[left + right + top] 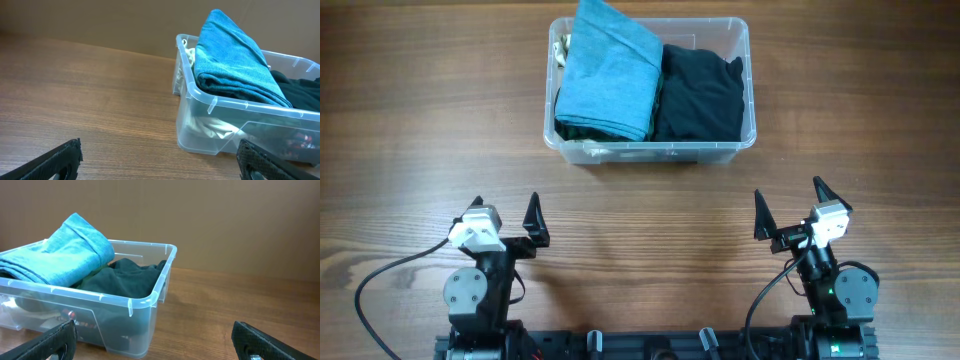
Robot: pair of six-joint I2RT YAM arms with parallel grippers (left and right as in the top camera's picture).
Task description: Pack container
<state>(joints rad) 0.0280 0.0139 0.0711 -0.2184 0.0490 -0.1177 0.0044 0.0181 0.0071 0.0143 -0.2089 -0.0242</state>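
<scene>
One container (650,152), clear plastic, stands on the table (420,120). Inside the container are two folded garments with more cloth under them. One blue garment (608,75) lies in its left half and rises above the rim. One black garment (700,95) lies in its right half, touching the blue. One small white item (560,48) sits in its far-left corner; I cannot tell what it is. There are two grippers, both on the near side of the container and well apart from it. The left gripper (504,208) has its jaws spread and empty, and so does the right gripper (790,205).
</scene>
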